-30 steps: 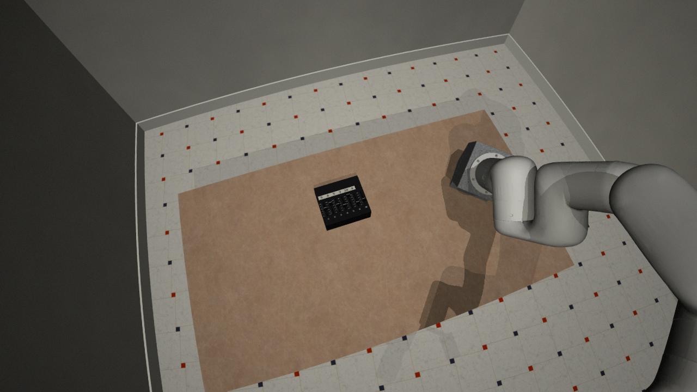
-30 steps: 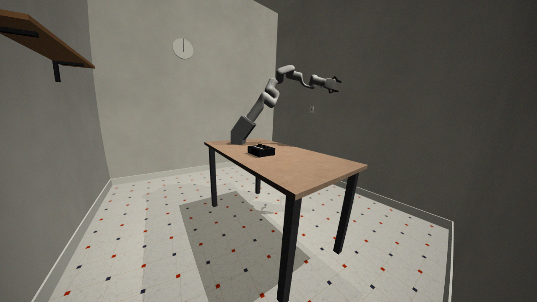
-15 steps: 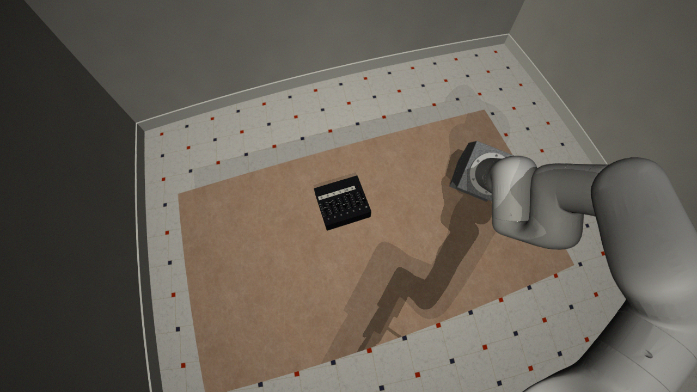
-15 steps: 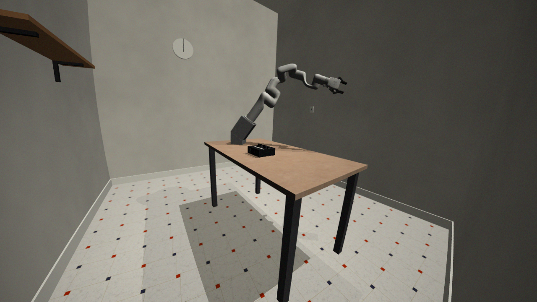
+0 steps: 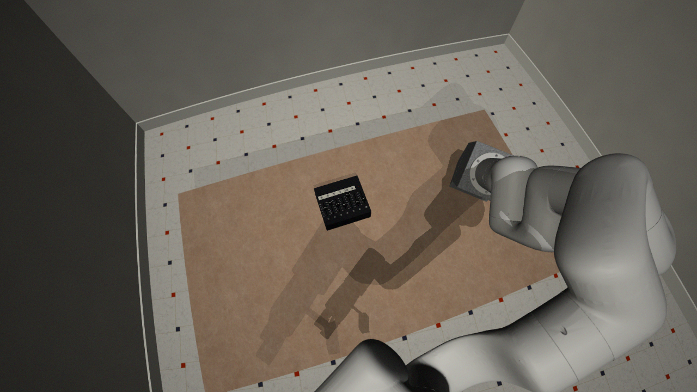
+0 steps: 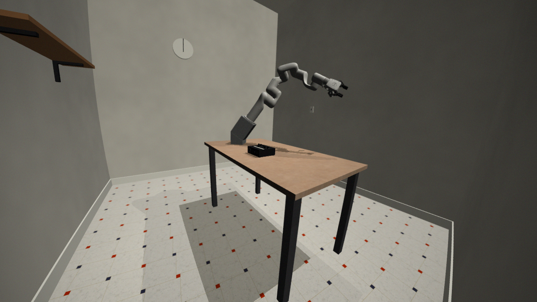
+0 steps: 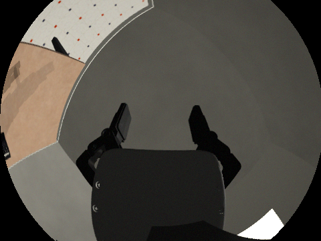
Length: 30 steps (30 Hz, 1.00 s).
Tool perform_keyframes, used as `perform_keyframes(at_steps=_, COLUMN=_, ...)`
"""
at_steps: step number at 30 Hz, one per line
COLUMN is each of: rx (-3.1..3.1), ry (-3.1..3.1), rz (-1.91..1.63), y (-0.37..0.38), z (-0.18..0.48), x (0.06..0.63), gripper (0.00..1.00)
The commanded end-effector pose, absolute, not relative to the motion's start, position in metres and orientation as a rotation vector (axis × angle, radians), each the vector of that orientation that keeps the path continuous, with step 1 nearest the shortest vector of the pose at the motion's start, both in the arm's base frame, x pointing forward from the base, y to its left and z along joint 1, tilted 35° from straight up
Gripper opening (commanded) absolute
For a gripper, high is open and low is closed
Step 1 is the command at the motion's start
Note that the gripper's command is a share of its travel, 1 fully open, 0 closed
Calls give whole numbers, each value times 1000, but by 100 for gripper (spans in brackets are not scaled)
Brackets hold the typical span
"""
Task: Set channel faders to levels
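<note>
Black desk (image 5: 336,185) (image 6: 261,151) (image 7: 4,146) sits approx 11 o'clock of bench (image 5: 253,253) (image 6: 300,168) (image 7: 50,87) centre, top view; your fingers (image 6: 344,91) are spread, empty; prob. light, caps slippery, so nudge low on caps w/ one fingertip.

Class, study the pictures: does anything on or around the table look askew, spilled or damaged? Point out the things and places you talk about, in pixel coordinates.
Nothing stands out. The lighting desk (image 5: 341,203) (image 6: 261,150) sits flat on the table (image 5: 253,253) (image 6: 315,165), with no spill or breakage visible; its faders are too small to judge.
</note>
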State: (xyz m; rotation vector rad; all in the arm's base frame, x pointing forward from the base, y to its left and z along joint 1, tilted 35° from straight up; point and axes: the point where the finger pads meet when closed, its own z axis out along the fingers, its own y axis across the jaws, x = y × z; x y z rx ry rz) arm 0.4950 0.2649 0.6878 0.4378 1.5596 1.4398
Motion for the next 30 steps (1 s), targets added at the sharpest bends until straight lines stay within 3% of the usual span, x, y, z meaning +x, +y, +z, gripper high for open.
perform_keyframes(at_steps=1, rx=398, ry=1636, rz=1276, y=221, z=646, x=536, gripper=100)
perform_keyframes(at_steps=5, rx=398, ry=1636, rz=1276, y=211, z=637, x=545, gripper=100)
perform_keyframes(at_steps=6, rx=373, ry=1721, rz=1141, y=184, z=602, x=561, gripper=100)
perform_keyframes(at_steps=11, rx=373, ry=1721, rz=1141, y=167, z=585, x=574, gripper=100)
perform_keyframes(at_steps=15, rx=344, ry=1812, rz=1019, y=124, z=529, x=594, gripper=100)
perform_keyframes(at_steps=29, rx=344, ry=1812, rz=1019, y=124, z=529, x=594, gripper=100)
perform_keyframes(at_steps=30, rx=310, ry=1906, rz=913, y=84, z=473, x=605, gripper=100)
